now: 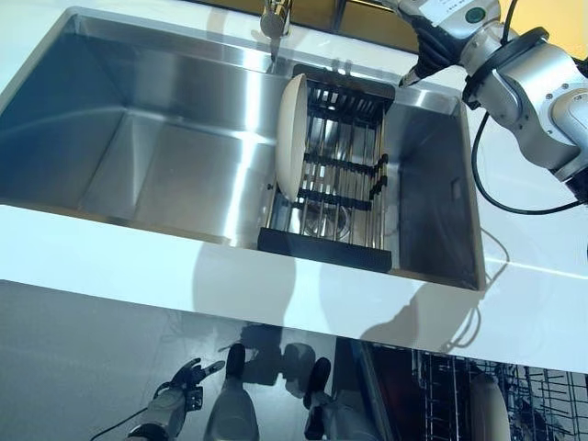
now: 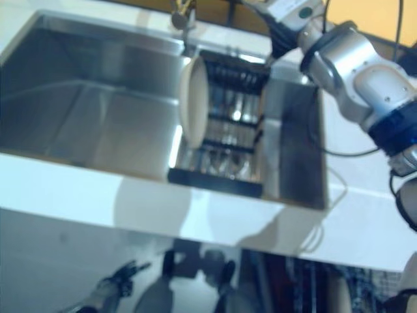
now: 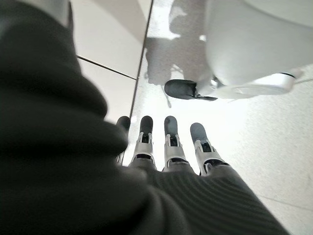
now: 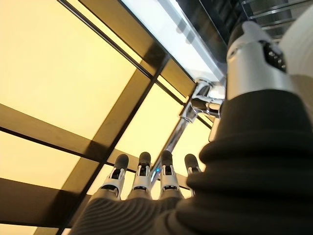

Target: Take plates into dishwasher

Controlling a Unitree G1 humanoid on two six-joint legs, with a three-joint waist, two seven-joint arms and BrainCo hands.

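The left hand (image 1: 184, 384) hangs low beneath the counter (image 1: 110, 253), over the floor (image 1: 73, 358), its fingers (image 3: 172, 142) straight and loosely spread, holding nothing. To the side of it under the counter, the dishwasher (image 1: 459, 386) stands open, its wire basket (image 1: 542, 395) pulled out with one pale plate (image 1: 489, 409) upright in it.

Above, a steel sink (image 1: 138, 138) is sunk into the white counter. A black-framed drying rack (image 1: 335, 175) sits inside the sink toward its dishwasher side, bridging front wall to back wall. One cream plate (image 1: 292, 138) stands on edge in the rack, at the rack's side nearer the open part of the basin, leaning lightly against the bars. The rest of the rack's slots show only bars and steel below them.

The tap (image 1: 274, 20) rises from the counter behind the sink, just beyond the plate.

The right hand (image 1: 424, 50) is held above the back corner of the rack, apart from the plate and touching nothing. In the right wrist view its fingers (image 4: 141, 174) lie straight in a row, and the thumb stands out to the side, so the hand is open and empty. Past those fingers the tap shows against yellow panels (image 4: 58, 63) framed in dark bars.
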